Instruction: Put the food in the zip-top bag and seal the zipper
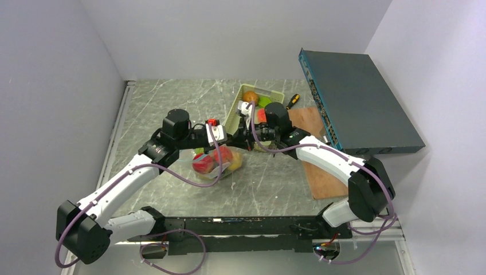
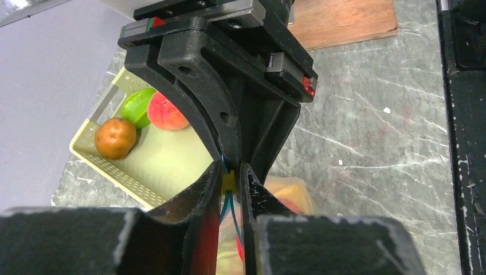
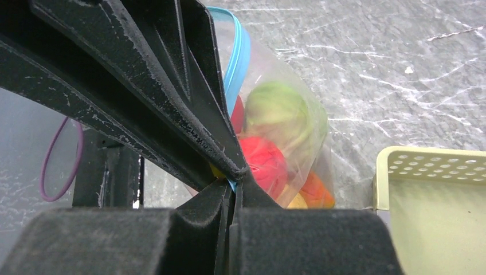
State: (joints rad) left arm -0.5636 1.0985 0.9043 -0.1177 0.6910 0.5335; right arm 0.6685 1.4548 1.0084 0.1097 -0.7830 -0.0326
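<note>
Mid-frame in the top view, the left gripper (image 2: 230, 182) and right gripper (image 3: 233, 188) each clamp the zipper (image 3: 238, 62) of the zip-top bag (image 3: 312, 129), food (image 3: 265, 162) inside

Table's (image 1: 155, 109) left side lies open; the bag (image 1: 220, 163) blocks the middle, the basket behind it; board (image 1: 321, 177) and blue box (image 1: 361, 103) crowd the far right.

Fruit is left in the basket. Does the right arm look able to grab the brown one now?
Probably not yet: the right gripper is shut on the zipper, though the brown fruit lies uncovered in the basket nearby.
</note>
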